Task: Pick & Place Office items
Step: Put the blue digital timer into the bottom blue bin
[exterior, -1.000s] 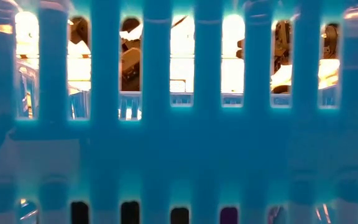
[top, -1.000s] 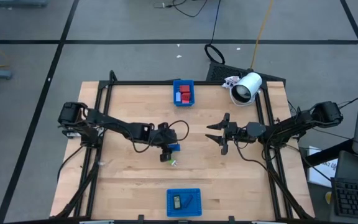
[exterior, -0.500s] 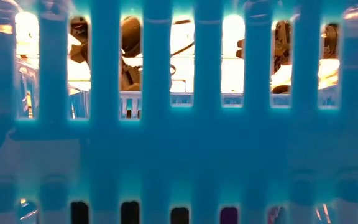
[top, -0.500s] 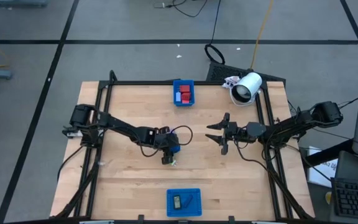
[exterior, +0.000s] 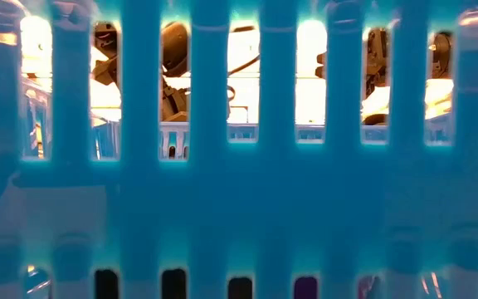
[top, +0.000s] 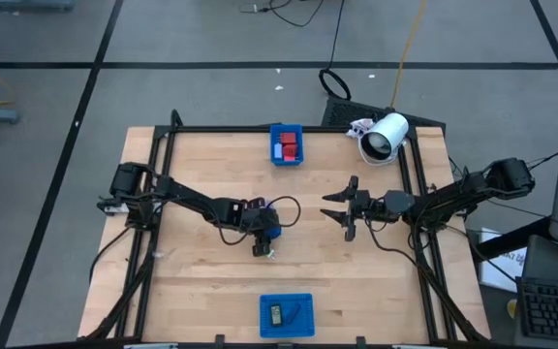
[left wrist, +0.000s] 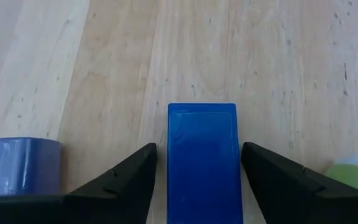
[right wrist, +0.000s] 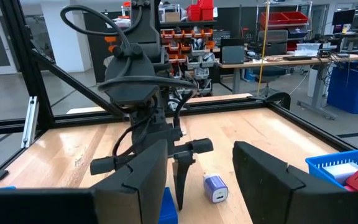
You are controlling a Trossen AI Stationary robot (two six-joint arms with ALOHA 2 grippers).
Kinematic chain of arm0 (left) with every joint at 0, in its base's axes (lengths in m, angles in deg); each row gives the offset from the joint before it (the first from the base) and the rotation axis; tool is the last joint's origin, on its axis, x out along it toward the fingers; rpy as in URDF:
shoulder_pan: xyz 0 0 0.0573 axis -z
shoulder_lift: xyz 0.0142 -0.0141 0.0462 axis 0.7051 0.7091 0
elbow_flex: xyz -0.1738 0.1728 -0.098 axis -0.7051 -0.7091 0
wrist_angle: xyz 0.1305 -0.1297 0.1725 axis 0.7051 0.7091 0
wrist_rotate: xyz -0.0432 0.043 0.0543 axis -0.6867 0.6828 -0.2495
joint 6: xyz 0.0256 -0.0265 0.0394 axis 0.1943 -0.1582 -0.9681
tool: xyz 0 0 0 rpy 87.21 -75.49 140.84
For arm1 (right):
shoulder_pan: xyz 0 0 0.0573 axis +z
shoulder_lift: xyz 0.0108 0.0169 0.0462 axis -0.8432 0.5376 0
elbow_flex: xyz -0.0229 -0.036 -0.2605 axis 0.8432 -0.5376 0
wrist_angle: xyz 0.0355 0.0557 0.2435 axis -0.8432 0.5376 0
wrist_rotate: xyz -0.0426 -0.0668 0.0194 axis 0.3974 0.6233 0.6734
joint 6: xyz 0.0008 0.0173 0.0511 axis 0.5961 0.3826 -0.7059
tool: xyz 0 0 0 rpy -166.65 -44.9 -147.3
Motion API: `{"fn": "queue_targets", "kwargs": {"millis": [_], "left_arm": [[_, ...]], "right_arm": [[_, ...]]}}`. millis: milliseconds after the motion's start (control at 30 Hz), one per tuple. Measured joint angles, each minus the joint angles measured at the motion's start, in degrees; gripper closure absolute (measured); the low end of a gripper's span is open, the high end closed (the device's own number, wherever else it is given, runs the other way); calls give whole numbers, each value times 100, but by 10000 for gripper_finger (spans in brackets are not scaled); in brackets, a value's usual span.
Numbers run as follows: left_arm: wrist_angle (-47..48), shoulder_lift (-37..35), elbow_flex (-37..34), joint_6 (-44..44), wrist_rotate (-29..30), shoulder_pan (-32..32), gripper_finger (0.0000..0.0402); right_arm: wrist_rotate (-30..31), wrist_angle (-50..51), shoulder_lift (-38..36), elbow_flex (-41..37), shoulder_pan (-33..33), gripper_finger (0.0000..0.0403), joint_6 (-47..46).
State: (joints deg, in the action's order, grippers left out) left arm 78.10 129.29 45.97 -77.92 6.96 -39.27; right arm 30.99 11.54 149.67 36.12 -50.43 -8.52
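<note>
I've got the left gripper (top: 263,240) down near the tabletop (top: 192,281) centre, fingers spread with the blue block (left wrist: 202,163) sitting between them. In the left wrist view there's a thin gap on each side, so the fingers straddle it and haven't clamped. The block looks like a small rigid plastic rectangle, glossy top, so probably light, stiff and a bit slick. I'd take it across the long flat sides near the middle and squeeze squarely so it doesn't twist or squirt out. It's not fragile as far as I can judge.

A lavender cylinder piece (left wrist: 18,165) lies just beside one finger and a green bit (left wrist: 357,172) just beside the other. Both are close enough to get nudged.

The right gripper (top: 342,207) hangs mid-table, well apart, with its fingers open and nothing in them.

The far blue tray (top: 286,144) holds red pieces, and the near blue tray (top: 287,315) holds dark ones. The low view is blocked by the near tray's wall.
</note>
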Motion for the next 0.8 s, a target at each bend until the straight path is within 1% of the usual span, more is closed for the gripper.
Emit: {"fn": "queue_targets", "kwargs": {"millis": [100,267,533,700,800], "left_arm": [[-13,4,-2,-14,-16,7,183],[-17,8,-4,-7,-38,9,247],[-36,13,-9,0,-7,29,247],[-36,17,-11,-1,10,56,224],[-36,15,-11,-1,13,57,236]], "right_arm": [[-1,1,0,0,0,232,0],[0,0,0,0,0,232,0],[0,0,0,0,0,232,0],[0,1,0,0,0,232,0],[0,2,0,0,0,232,0]]}}
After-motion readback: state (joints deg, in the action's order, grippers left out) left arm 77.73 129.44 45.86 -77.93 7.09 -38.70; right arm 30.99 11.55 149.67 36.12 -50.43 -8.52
